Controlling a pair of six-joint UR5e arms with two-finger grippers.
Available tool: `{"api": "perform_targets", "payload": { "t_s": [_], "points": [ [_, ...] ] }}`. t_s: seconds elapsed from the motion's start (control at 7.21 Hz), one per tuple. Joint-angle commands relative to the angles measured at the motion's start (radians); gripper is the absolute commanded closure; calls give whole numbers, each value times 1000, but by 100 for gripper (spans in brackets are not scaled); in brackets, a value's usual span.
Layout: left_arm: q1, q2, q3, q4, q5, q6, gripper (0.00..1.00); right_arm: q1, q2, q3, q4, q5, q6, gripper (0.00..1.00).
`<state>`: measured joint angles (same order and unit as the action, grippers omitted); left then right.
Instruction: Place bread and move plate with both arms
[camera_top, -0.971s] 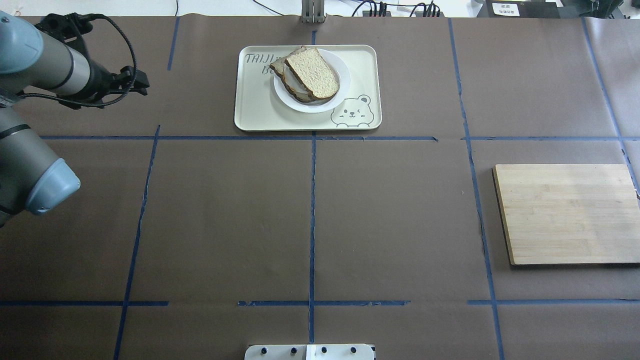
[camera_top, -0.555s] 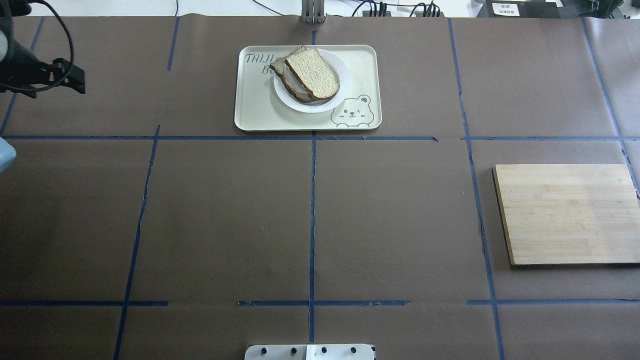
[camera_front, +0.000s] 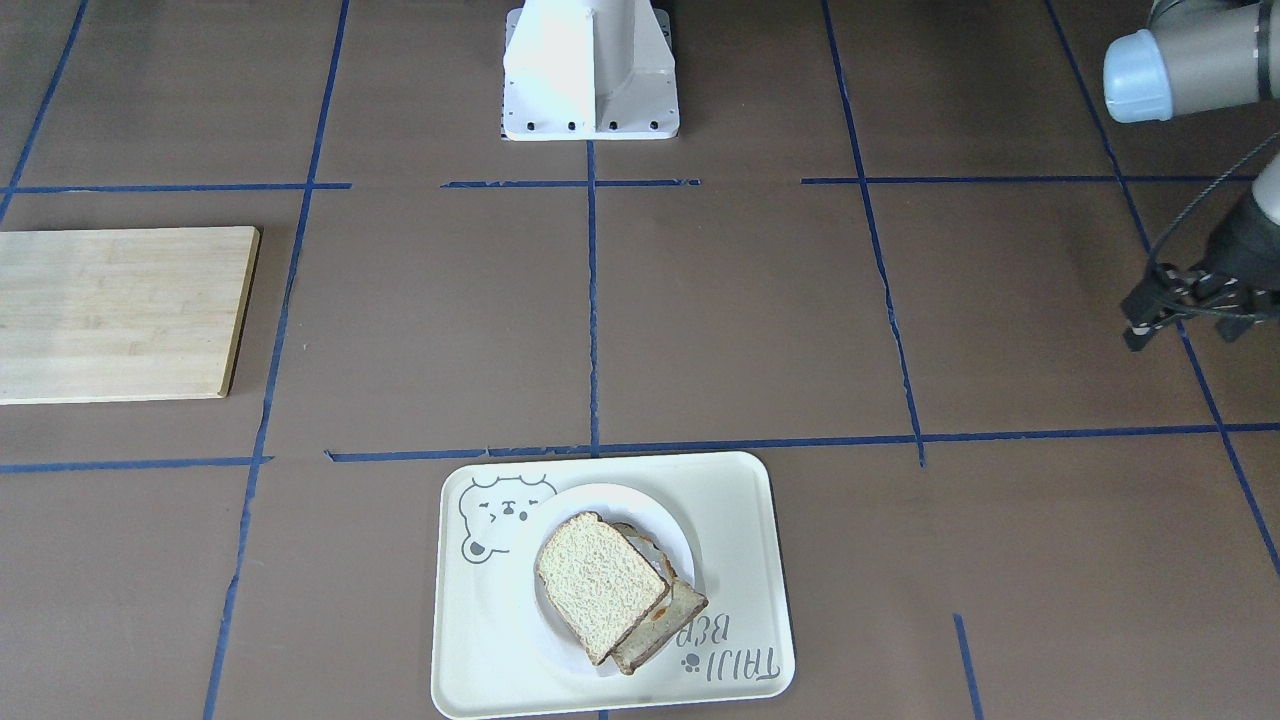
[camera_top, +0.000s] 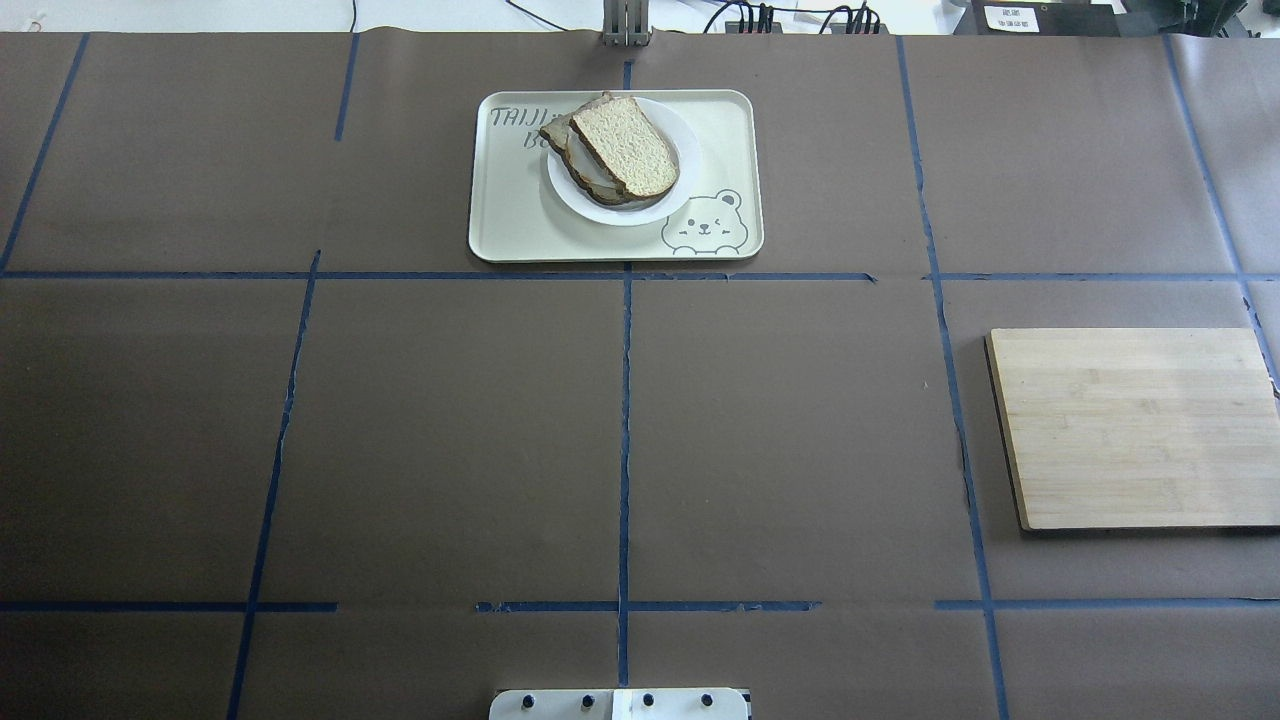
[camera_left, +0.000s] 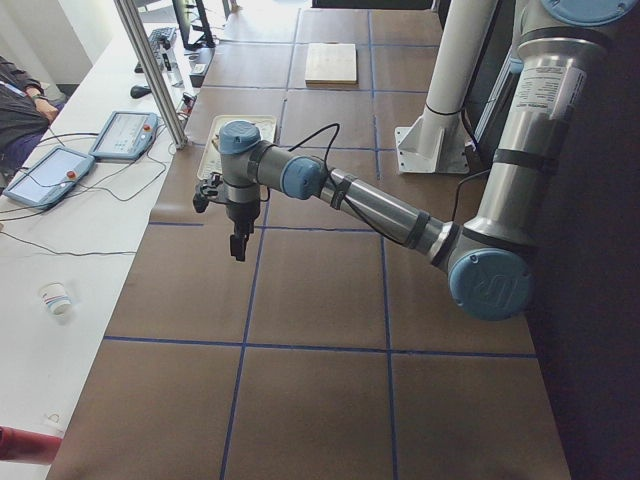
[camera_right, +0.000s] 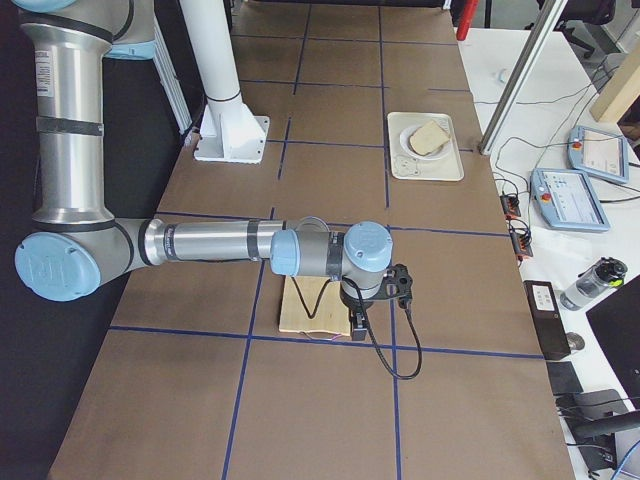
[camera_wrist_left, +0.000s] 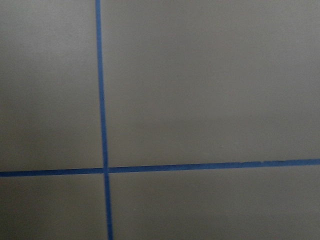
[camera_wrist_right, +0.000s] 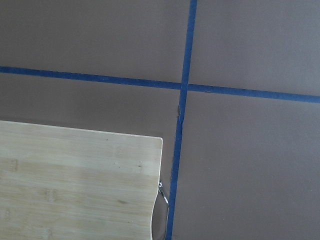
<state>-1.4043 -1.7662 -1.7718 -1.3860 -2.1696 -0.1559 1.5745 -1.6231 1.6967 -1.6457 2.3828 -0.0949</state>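
Two slices of bread (camera_top: 625, 145) lie on plate (camera_top: 652, 211) (tray (camera_top: 510, 222) beneath).

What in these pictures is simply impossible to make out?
- Lower slice: overhead view, mostly covered by the upper slice; its topping is hidden.
- Left tool: front-facing view, small at the edge; open or shut unclear.
- Tray lettering: overhead view, partly under the plate.
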Motion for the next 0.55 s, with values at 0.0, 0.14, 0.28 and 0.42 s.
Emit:
{"api": "perform_targets", "payload": {
  "t_s": [0.0, 0.14, 0.28, 0.42],
  "points": [
    [-109, 74, 70, 38, -89, 254, 0, 2, -9, 1, 1, 29, 11, 0],
    [-170, 111, 131, 30, -204, 389, 0, 4, -15, 1, 1, 36, 11, 0],
    [-188, 160, 165, -2, -232, 465, 0, 2, -15, 0, 1, 36, 11, 0],
    [-188, 207, 166, -54, -233, 464, 0, 2, -14, 1, 1, 36, 11, 0]
  ]
}}
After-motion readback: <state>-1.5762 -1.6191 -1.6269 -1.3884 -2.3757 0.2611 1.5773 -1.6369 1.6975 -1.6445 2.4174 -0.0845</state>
